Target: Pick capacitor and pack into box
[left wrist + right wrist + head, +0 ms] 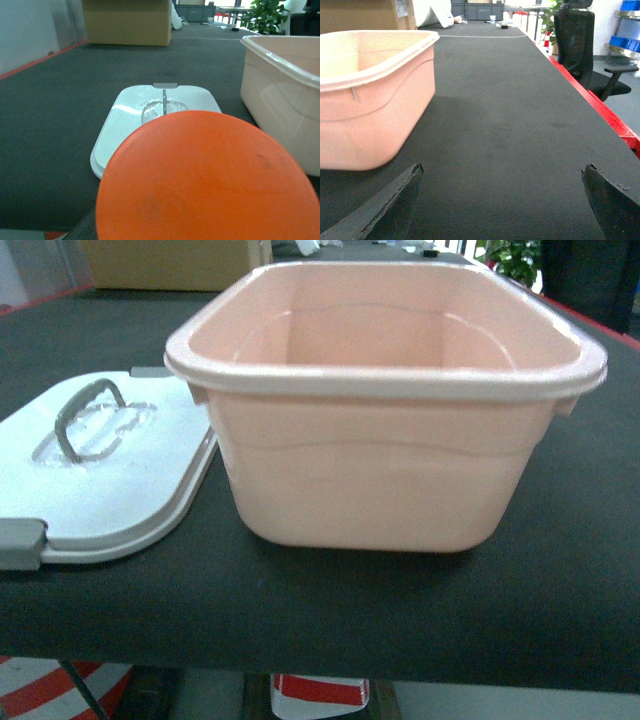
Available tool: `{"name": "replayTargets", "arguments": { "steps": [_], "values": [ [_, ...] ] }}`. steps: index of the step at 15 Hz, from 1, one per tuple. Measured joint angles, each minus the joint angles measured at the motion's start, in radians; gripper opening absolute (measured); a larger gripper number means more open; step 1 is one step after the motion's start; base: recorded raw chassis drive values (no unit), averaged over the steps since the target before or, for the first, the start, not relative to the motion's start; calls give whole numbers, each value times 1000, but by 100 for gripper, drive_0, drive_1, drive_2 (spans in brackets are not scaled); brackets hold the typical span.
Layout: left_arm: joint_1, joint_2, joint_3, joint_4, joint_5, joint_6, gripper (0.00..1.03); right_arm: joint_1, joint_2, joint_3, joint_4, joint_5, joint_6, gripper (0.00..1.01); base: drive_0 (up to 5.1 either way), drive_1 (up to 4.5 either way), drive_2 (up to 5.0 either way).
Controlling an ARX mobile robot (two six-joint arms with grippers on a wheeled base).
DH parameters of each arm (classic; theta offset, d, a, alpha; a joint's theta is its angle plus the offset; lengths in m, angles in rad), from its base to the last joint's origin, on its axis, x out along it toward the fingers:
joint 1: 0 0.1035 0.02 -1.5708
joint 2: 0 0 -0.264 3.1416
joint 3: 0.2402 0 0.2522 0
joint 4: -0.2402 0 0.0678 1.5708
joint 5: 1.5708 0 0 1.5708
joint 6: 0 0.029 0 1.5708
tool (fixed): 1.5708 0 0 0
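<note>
the box [385,400] stands open on the dark worktop [560,580], its inside bare as far as visible. its lid [105,475] lies flat just left of it, handle up. the right end effector [502,202] is spread apart above bare worktop, right of the box. the left end effector is partly closed, most likely on the orange disc [205,180] that blocks its camera.

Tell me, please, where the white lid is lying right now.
The white lid lies flat on the dark table, left of the pink box in the head view.
</note>
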Motion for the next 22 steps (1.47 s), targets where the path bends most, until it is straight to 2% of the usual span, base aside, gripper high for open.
{"name": "replayTargets", "arguments": {
  "steps": [22],
  "values": [
    [0,0,0,1,-1,0,43,0,0,0,0,0,-1,98,0,0,0]
  ]
}}
